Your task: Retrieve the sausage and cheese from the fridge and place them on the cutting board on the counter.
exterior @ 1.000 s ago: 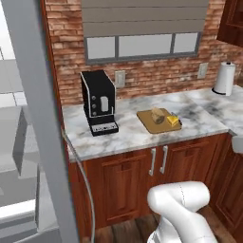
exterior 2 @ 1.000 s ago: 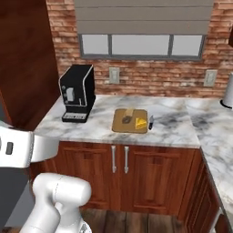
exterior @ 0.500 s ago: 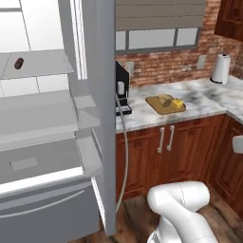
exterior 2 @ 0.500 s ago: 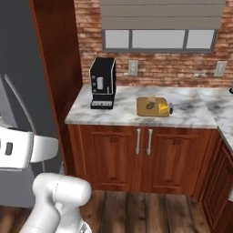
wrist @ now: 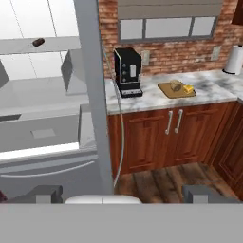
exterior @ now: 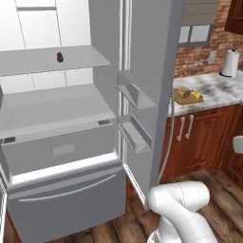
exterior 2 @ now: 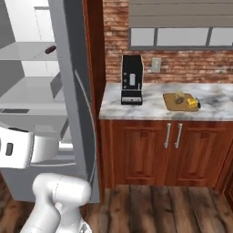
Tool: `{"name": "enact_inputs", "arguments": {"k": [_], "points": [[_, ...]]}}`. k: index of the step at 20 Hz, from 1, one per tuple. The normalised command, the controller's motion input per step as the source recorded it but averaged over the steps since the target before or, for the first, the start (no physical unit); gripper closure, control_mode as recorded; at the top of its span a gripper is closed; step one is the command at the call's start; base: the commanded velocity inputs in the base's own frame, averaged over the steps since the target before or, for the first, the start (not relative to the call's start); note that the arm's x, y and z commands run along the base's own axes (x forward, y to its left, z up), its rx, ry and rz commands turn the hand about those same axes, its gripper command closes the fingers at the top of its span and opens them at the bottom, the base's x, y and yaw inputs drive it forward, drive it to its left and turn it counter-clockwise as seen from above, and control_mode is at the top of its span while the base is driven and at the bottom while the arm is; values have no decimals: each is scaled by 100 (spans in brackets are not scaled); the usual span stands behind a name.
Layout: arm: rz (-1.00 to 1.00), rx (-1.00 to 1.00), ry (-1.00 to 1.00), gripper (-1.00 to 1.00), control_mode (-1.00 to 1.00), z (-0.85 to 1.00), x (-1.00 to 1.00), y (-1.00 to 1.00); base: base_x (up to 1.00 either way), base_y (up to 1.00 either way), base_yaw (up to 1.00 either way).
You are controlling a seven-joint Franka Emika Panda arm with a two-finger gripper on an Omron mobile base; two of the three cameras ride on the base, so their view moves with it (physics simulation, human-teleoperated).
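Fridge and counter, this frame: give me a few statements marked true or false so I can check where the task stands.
1. The fridge stands open. True.
2. The sausage lies on the cutting board. False: it sits on an upper fridge shelf.
3. The cheese is on the cutting board. True.
4. The gripper is shut on the sausage. False: its jaws are wide open and hold nothing.
5. The coffee machine stands on the counter, between fridge and board. True.
6. The paper towel roll lies inside the fridge. False: it stands on the counter by the brick wall.
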Motion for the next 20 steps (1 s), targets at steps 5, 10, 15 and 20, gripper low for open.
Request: {"name": "enact_inputs", "arguments": {"k": [5, 10, 15, 20], "points": [[0, 0, 0, -100, 100, 0, 0, 0, -13, 95, -9], [0, 0, 0, -100, 100, 0, 0, 0, 52, 100, -10], [0, 0, 0, -100, 100, 0, 0, 0, 91, 59, -9], [0, 0, 0, -100, 100, 0, 0, 0, 93, 22, -6]]}}
